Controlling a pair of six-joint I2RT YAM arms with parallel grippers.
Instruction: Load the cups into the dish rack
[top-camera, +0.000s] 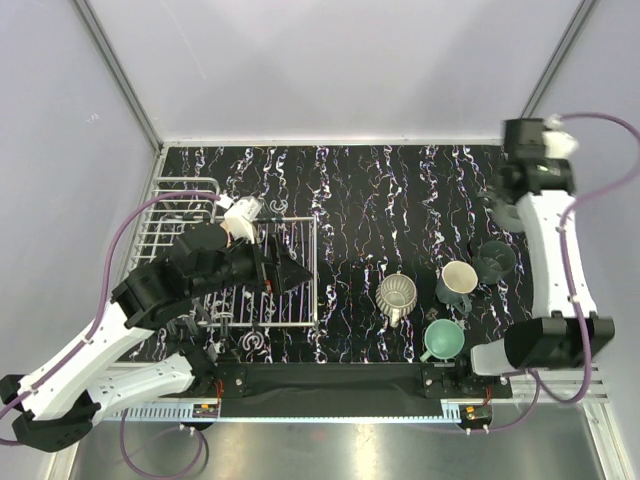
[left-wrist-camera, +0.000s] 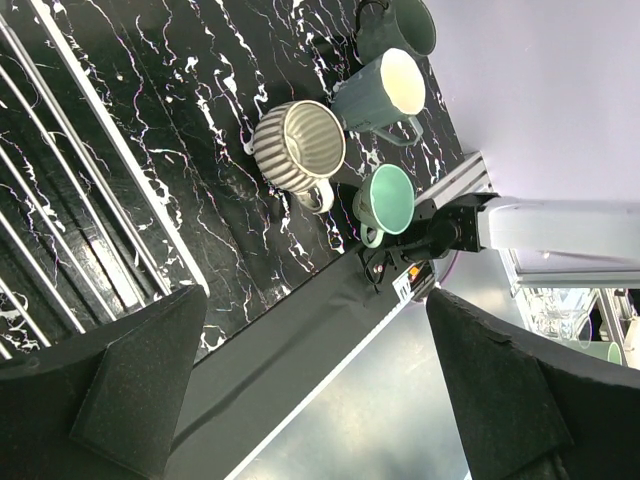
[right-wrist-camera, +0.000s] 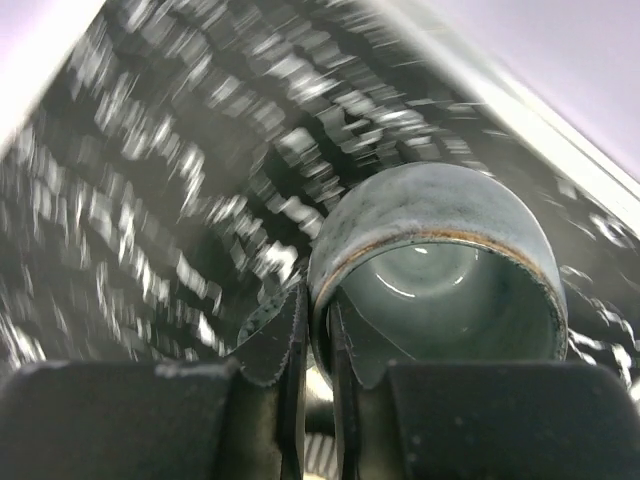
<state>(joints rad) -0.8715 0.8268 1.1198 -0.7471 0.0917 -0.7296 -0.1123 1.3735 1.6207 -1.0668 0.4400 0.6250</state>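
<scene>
The right gripper (right-wrist-camera: 315, 322) was shut on a grey-teal cup (right-wrist-camera: 440, 265). One finger (right-wrist-camera: 268, 335) lay against the outside of the wall and the other inside the rim, with the cup's mouth turned toward the wrist camera. In the overhead view this right gripper (top-camera: 497, 205) was blurred, standing over the bench (top-camera: 380, 190) near its far right corner, and the held cup showed as a grey shape just below it.

The left gripper (top-camera: 278, 262) was spread wide with nothing between its fingers (left-wrist-camera: 140, 390). It hung over the right part of the dish rack (top-camera: 170, 215), whose white wires filled the left side of the bench from the far edge almost to the near edge.

Four more cups stood upright in a loose cluster toward the near right corner, well apart from the rack:
- The ribbed grey-beige cup (top-camera: 398, 295) was the one nearest the rack.
- The mint green cup (top-camera: 444, 339) sat closest to the near edge.
- A grey-teal cup with a pale inside (top-camera: 459, 279) stood just beside a darker teal cup (top-camera: 494, 260), which was the nearest of the four to the right edge.

The left wrist camera showed the same four — ribbed grey-beige (left-wrist-camera: 297, 145), mint green (left-wrist-camera: 385, 200), pale-inside (left-wrist-camera: 385, 90) and darker teal (left-wrist-camera: 400, 25) — beyond the rack's wires (left-wrist-camera: 60, 200).
</scene>
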